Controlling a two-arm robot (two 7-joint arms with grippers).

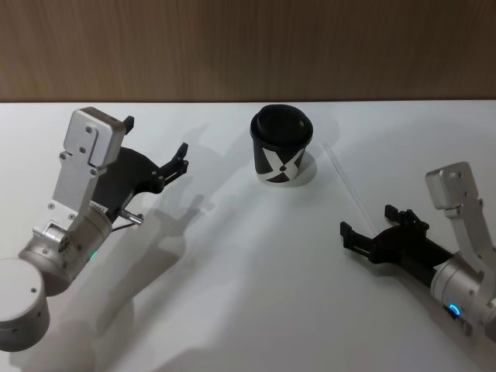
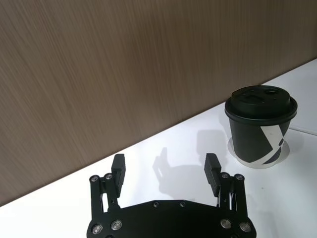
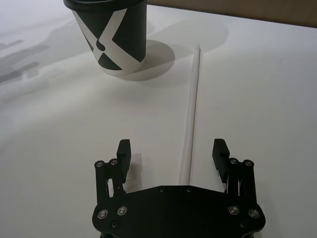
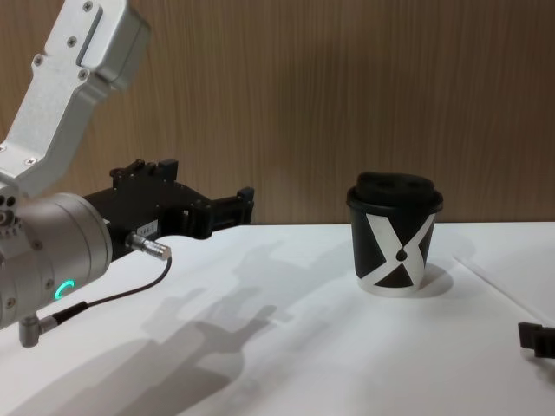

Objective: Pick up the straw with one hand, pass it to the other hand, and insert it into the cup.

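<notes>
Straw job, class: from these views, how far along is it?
Done: nothing yet; the straw lies flat on the table beside the cup. In hand: the open right gripper is lined up with the straw's near end between its fingers. To do: grasp, pass to the open left gripper left of the cup, insert.

The straw point(image 1: 350, 184) point(image 3: 192, 109) is thin, white and straight, and it lies flat on the table point(image 1: 232, 256) just right of the cup point(image 1: 282, 146) point(image 3: 111, 34), apart from it. Its near end reaches in between the spread fingers of my right gripper point(image 1: 366, 221) point(image 3: 172, 148); it seems untouched, though I can't be sure. The cup stands upright (black, white X pattern, white base rim, black domed lid on). My left gripper point(image 1: 157, 138) point(image 2: 164, 163) hangs above the table left of the cup, fingers apart and holding nothing.
</notes>
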